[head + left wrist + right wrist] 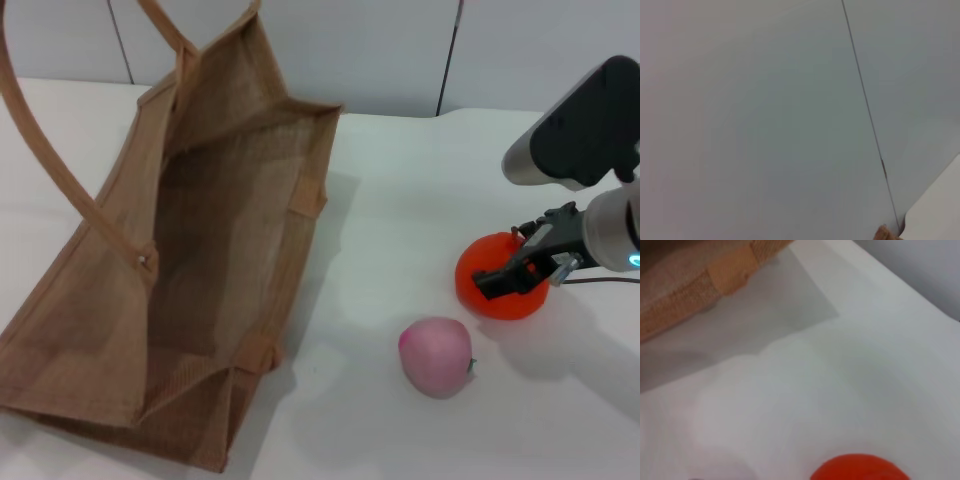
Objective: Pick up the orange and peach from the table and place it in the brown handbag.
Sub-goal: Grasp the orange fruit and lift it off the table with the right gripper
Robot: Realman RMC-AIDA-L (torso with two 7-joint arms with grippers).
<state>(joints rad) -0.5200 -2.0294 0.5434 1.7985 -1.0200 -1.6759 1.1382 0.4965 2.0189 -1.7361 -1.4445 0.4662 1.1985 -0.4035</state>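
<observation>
Orange [500, 277] sits on the white table [400, 200] right of the peach [436, 356], the right gripper [520, 272] open at its top; a shallow hold could slip before the brown handbag [180, 260].

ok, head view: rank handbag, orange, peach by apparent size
1. brown handbag, by far the largest.
2. orange and peach: look about alike. The right gripper covers part of the orange, so no ranking between them.
</observation>
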